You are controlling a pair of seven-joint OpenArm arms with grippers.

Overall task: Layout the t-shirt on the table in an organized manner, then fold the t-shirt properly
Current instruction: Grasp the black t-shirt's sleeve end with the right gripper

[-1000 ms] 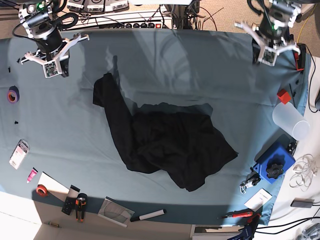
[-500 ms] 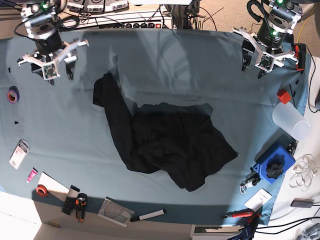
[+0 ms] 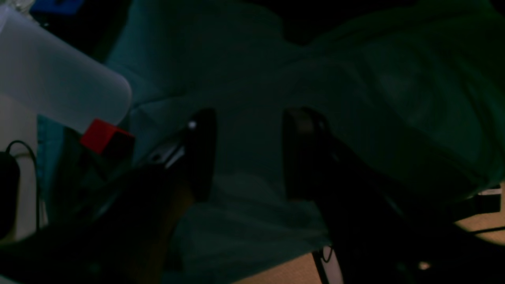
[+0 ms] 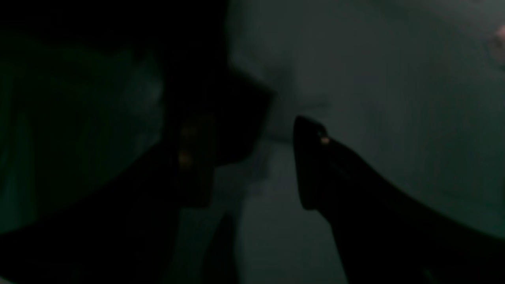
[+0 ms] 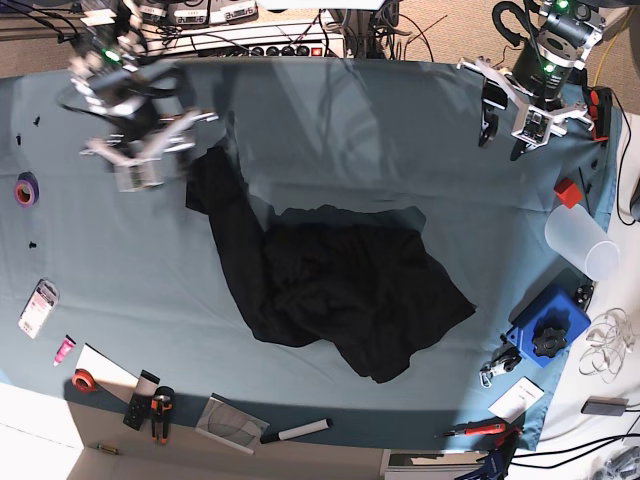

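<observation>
The t-shirt [image 5: 325, 280] lies crumpled near the middle of the table [image 5: 330, 120], one narrow part running up toward the far left. Only the base view shows its whole outline; no print shows there, just black cloth.

The right wrist view is very dark, yet it shows what the base view blurs: the right claw [image 4: 252, 157] with its fingers apart over teal cloth, a black mass just beyond the left finger. In the base view the right claw [image 5: 140, 165] hangs beside the shirt's far-left tip; whether it touches cannot be told.

The left wrist view shows the left claw [image 3: 248, 154] spread open above bare teal cloth, with a red block [image 3: 104, 136] and a translucent container [image 3: 59, 86] off to its left. In the base view it [image 5: 512, 118] sits at the far right corner, well apart from the shirt.

A second ago both claws were closed, and the right one stood farther left, away from the shirt. The shirt itself has not moved.
</observation>
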